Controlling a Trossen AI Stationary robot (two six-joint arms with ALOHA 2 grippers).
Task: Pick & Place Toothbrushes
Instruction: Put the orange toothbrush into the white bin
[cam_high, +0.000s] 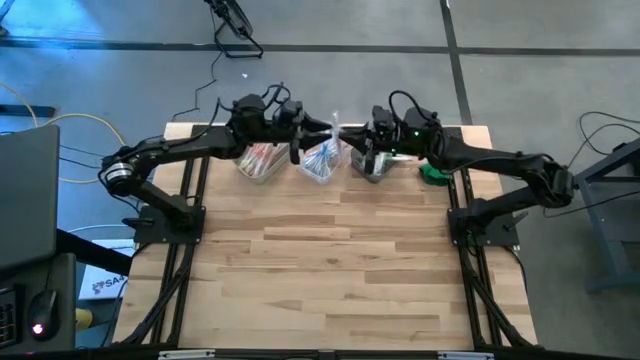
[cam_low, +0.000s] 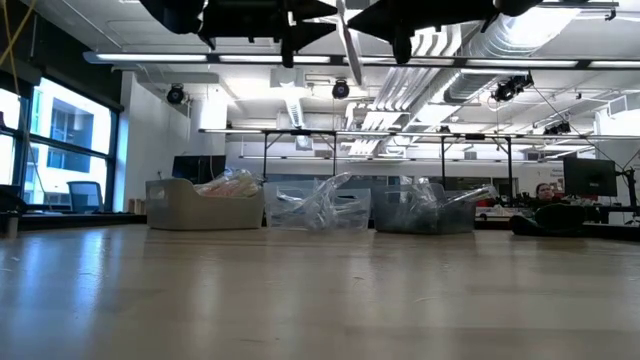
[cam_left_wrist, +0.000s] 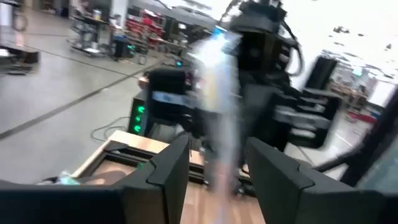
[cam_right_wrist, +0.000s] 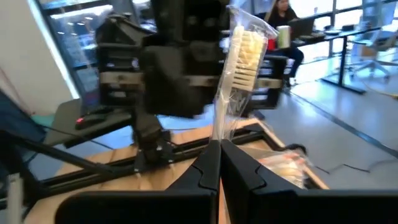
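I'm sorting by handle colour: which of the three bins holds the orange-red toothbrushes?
The bin nearest the left arm: its wrapped toothbrushes look orange-red from above. The middle bin shows blue ones, and the third bin, under the right arm, looks darker.

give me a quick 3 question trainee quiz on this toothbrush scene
1. True or false: the right gripper is shut on a wrapped toothbrush.
2. How many bins stand in the row at the table's far edge? A) two B) three C) four
3. How do the left gripper fingers stand around the toothbrush?

Key
1. True.
2. B.
3. Apart, one on each side, with a gap showing between them.
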